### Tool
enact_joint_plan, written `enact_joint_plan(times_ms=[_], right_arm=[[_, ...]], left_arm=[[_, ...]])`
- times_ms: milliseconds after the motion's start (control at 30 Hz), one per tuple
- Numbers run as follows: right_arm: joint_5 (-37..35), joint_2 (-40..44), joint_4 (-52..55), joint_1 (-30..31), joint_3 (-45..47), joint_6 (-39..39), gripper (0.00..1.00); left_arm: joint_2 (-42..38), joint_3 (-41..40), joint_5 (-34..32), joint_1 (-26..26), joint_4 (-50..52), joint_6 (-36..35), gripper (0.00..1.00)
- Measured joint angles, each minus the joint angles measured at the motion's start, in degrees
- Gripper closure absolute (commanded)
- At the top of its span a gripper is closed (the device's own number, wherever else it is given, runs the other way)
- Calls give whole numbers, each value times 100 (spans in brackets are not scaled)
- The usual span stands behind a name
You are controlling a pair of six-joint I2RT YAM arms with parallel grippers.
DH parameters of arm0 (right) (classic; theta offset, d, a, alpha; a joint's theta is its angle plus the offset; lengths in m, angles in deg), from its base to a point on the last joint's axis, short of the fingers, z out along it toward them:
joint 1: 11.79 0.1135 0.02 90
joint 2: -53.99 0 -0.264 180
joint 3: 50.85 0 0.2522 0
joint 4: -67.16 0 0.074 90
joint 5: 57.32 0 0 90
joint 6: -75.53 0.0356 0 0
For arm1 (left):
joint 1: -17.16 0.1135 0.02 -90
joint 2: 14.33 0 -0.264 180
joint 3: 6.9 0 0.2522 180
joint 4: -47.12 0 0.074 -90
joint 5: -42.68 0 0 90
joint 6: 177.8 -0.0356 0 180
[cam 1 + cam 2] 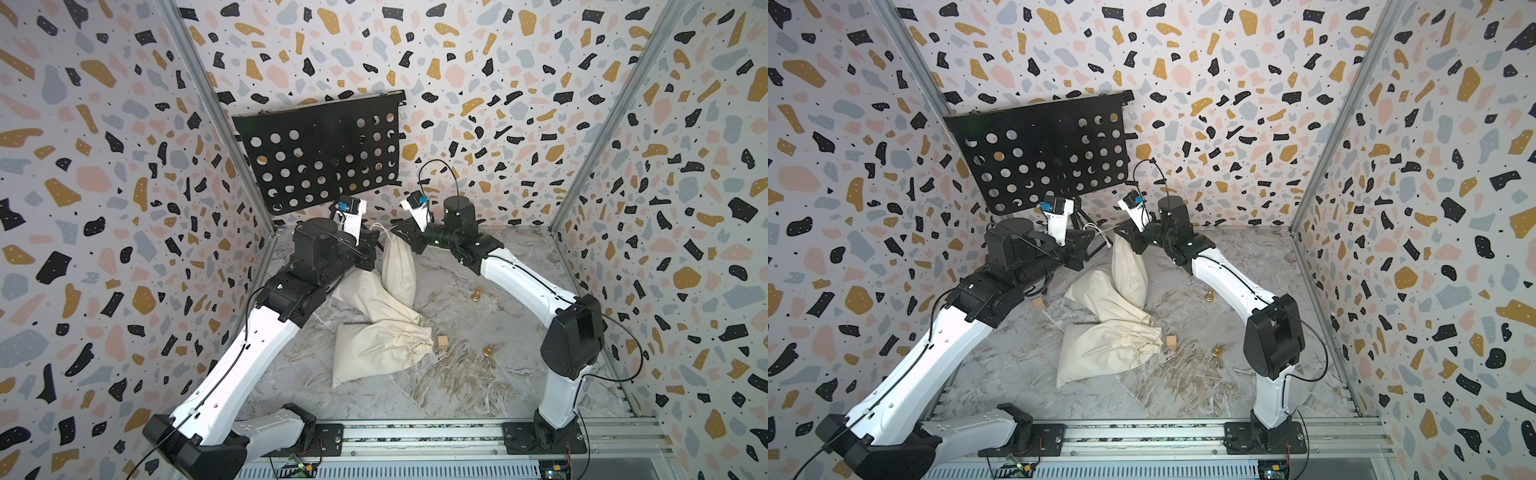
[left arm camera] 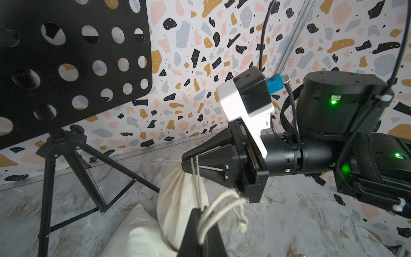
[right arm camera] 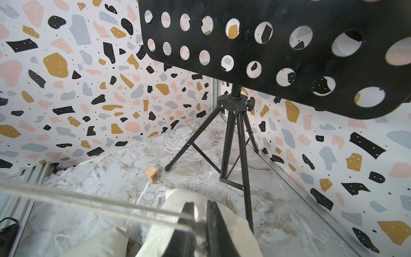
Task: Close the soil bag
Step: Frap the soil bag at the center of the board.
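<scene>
Cream soil bag (image 1: 399,266) upright at twelve o'clock on the table (image 1: 478,395), held from both sides.
Left end effector (image 2: 200,211), partly hidden by its own arm, clamps the drawstring (image 2: 231,204); right end effector (image 2: 185,161) pinches the bag's neck, hiding its mouth. Count: one music stand (image 1: 320,153) at eleven o'clock, three bags (image 1: 374,353), two wooden cubes (image 1: 1171,341), two gold chess pieces (image 1: 477,294).

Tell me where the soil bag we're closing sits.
In a top view, the soil bag stands back centre, neck between the left gripper and right gripper, just in front of the music stand.
</scene>
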Motion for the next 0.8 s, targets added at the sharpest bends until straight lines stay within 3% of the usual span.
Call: enact_joint_plan(times_ms=[167,433,800], right_arm=[[-2,219,376,-127,76,-153,93],[372,595,-396,-269,1478,-116,91],[352,1220,-1694,-289,2903,42,70]], left_arm=[[-68,-229,26,-15,-313,48,100],[-227,-861,140,-70,-570,59,100],[-282,-984,557,-63,-629,153,100]])
